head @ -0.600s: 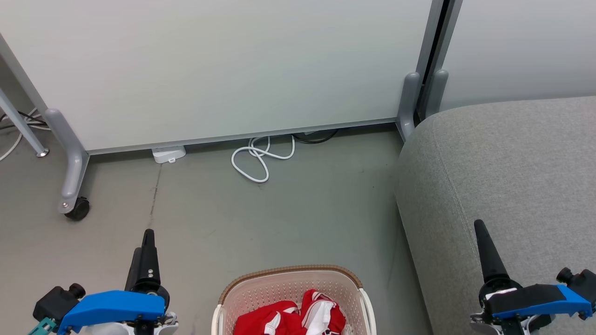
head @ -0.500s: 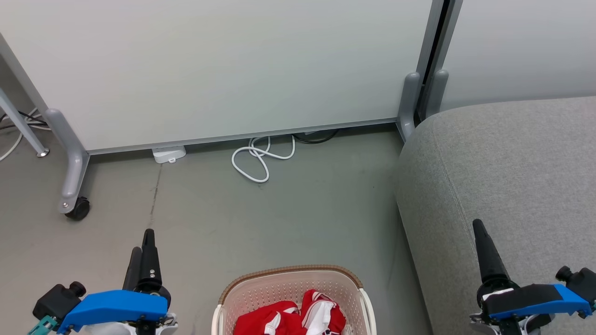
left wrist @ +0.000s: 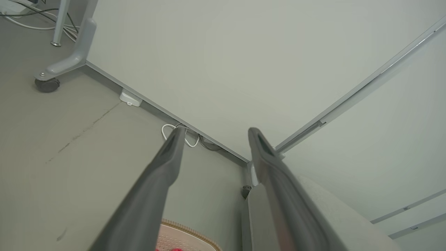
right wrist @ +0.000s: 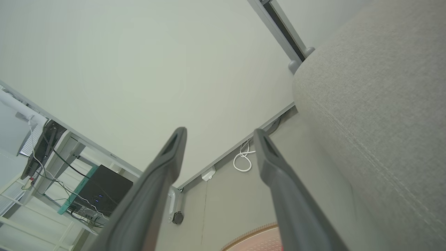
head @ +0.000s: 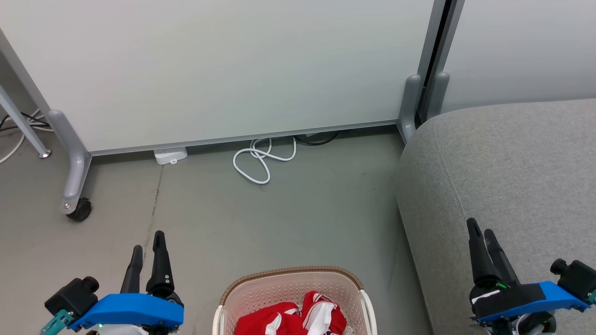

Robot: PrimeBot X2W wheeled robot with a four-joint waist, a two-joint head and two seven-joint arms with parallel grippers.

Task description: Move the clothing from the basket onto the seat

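Clothing in bright red with white stripes lies bunched inside the basket, a cream perforated tub with a brown woven-look rim; none of it is on the seat. The basket stands on the grey floor, near the seat's rounded side, with a strip of bare floor between them. The left gripper hangs above the floor to the basket's left, its two dark fingers spread apart with nothing between them; its own wrist view shows the same wide gap, with the basket's rim low in that picture. The right gripper hovers over the seat's near corner, well apart from the clothing, and its fingers are likewise spread and empty, as the right wrist view confirms. Neither gripper touches the basket. At the far edge of the floor a pale partition panel stands on grey legs, one ending in a black caster. A white cable lies in loose loops at its foot, with a small white box beside it
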